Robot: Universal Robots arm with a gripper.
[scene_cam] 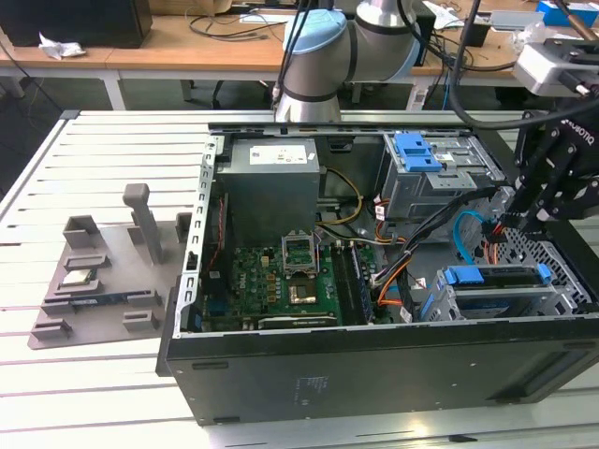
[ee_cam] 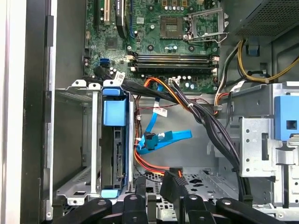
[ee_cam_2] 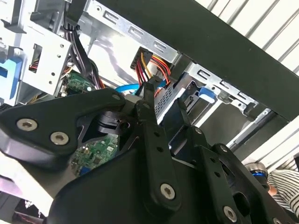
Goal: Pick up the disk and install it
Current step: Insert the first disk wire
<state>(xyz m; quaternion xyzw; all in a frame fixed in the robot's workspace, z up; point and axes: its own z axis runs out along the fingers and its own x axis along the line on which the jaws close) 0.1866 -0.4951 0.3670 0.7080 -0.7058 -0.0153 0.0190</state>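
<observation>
You see the black multi-link gripper (scene_cam: 520,213) lowered inside the open black computer tower case (scene_cam: 374,374), at the exterior view's right, above the perforated metal floor near the drive bays. In the first wrist view its jaws stand part open, near a small black cable connector (ee_cam: 172,181) whose red and orange wires (ee_cam: 148,164) trail off towards the drive cage. The flat silver hard drive with blue plastic rails (scene_cam: 496,292) already sits in the grey metal drive cage (scene_cam: 447,309) at the case's near corner; in the first wrist view you look at the drive (ee_cam: 113,154) edge-on, blue tabs showing at both ends. A light-blue flat data cable (ee_cam: 163,139) lies loose just beside the cage, between it and the bundle of black cables. The green motherboard (scene_cam: 281,281) lies well apart from the gripper. The case rests on a white slatted tabletop (scene_cam: 94,374).
</observation>
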